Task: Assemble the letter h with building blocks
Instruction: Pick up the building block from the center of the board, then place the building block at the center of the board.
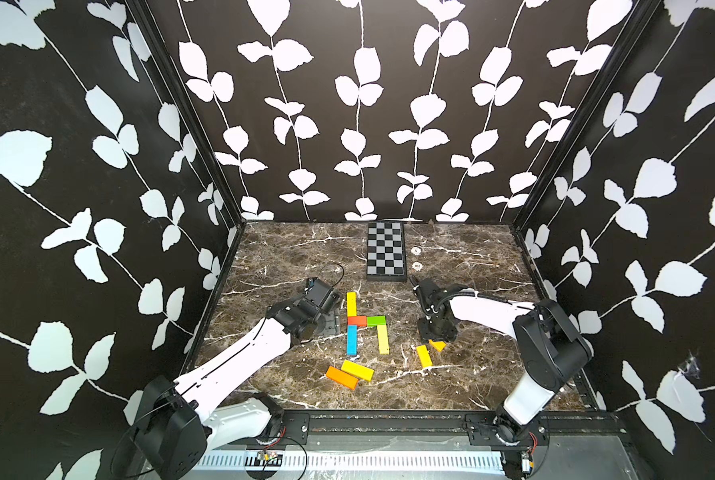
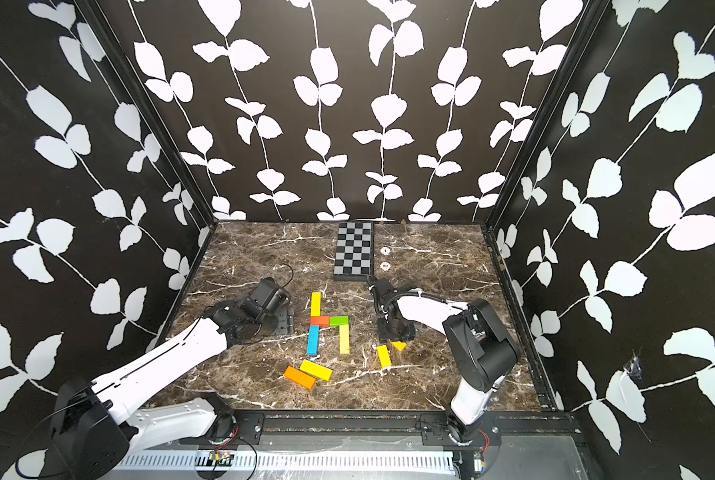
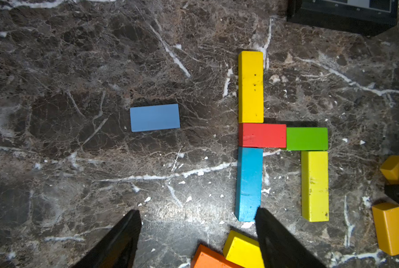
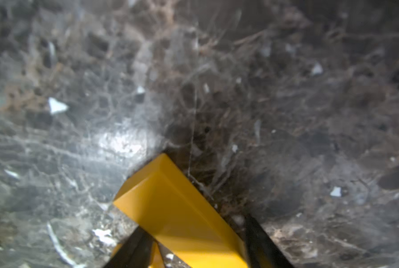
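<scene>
Right claw (image 4: 195, 222) flanks a yellow block (image 4: 177, 208) beside the short leg of the letter h (image 1: 356, 320); whether it grips cannot be told. Likely light, rigid, slippery: pinch long sides mid-length.

Dim, blurred right wrist view (glare on tabletop (image 4: 119, 143)).

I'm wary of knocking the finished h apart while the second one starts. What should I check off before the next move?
1. All five bars of the finished h in place: ok.
2. The left pincer open and empty: ok.
3. Its finger clear of the blue stem bar: ok.
4. The right pincer closing on the amber block: ok.
5. That block off the table: cannot tell.
6. Spares in view, orange bar, yellow bar, small blue block: ok.
</scene>
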Motion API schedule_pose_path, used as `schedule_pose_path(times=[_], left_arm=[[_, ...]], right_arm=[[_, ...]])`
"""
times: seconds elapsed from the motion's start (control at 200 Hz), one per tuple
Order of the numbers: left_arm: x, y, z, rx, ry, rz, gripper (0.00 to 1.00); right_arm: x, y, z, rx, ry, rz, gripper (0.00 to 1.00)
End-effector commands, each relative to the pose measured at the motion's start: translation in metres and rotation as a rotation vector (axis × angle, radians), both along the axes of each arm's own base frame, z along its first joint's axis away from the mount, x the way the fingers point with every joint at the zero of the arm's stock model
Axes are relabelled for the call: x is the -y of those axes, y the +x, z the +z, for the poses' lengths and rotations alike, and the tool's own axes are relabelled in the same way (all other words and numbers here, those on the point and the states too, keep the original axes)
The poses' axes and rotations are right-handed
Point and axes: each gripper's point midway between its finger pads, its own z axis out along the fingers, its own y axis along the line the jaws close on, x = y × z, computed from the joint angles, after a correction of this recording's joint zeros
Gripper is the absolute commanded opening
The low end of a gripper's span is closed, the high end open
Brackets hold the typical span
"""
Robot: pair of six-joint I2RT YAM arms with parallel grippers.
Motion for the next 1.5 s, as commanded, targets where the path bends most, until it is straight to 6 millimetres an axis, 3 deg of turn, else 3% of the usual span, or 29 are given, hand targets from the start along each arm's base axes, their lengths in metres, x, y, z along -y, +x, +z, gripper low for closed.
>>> schedule_pose_path(times=[0.0,0.035,0.095,0.41,0.63,0.815,0.88,0.95,1.001,1.036,1.161,1.276,1.396,1.476,1.496], left_arm=[[0.005,0.008,0.01,0.023,-0.023,0.0,0.8],[0.006,0.008,0.009,0.022,-0.023,0.0,0.8],[0.006,0.009,0.009,0.022,-0.023,0.001,0.8],[0.003,0.009,0.007,0.027,-0.02,0.024,0.79],[-0.006,0.006,0.004,0.023,-0.007,0.043,0.8],[-0.005,0.006,0.001,0.016,-0.012,0.041,0.8],[-0.005,0.006,-0.001,0.013,-0.014,0.04,0.8],[-0.005,0.005,-0.002,0.01,-0.018,0.039,0.8],[-0.005,0.005,-0.003,0.007,-0.017,0.039,0.8],[-0.004,0.005,-0.003,0.006,-0.017,0.037,0.8],[-0.005,0.004,-0.004,0.003,-0.021,0.039,0.8],[-0.005,0.003,-0.002,0.007,-0.023,0.037,0.8],[-0.006,0.003,0.003,0.019,-0.021,0.035,0.8],[-0.008,0.004,0.005,0.029,-0.021,0.038,0.8],[-0.007,0.004,0.005,0.03,-0.023,0.036,0.8]], right_arm=[[0.014,0.0,-0.009,-0.011,-0.029,-0.021,0.35],[0.012,0.003,-0.006,-0.001,-0.022,-0.015,0.25],[0.006,0.014,0.002,0.027,-0.002,-0.008,0.2],[-0.058,0.086,0.025,0.117,0.085,-0.052,0.17],[-0.082,0.104,0.014,0.107,0.059,-0.077,0.17],[-0.08,0.104,0.003,0.078,0.011,-0.101,0.19],[-0.078,0.103,-0.001,0.069,-0.001,-0.108,0.24],[-0.076,0.103,-0.003,0.067,-0.013,-0.116,0.38],[-0.075,0.103,-0.003,0.066,-0.019,-0.122,0.53],[-0.076,0.104,-0.002,0.066,-0.015,-0.123,0.58],[-0.081,0.107,0.006,0.083,0.011,-0.117,0.62],[-0.08,0.105,0.031,0.116,0.011,-0.092,0.62],[-0.065,0.079,0.056,0.15,-0.008,-0.064,0.68],[-0.049,0.049,0.062,0.16,-0.009,-0.054,0.7],[-0.042,0.035,0.056,0.143,-0.026,-0.048,0.7]])
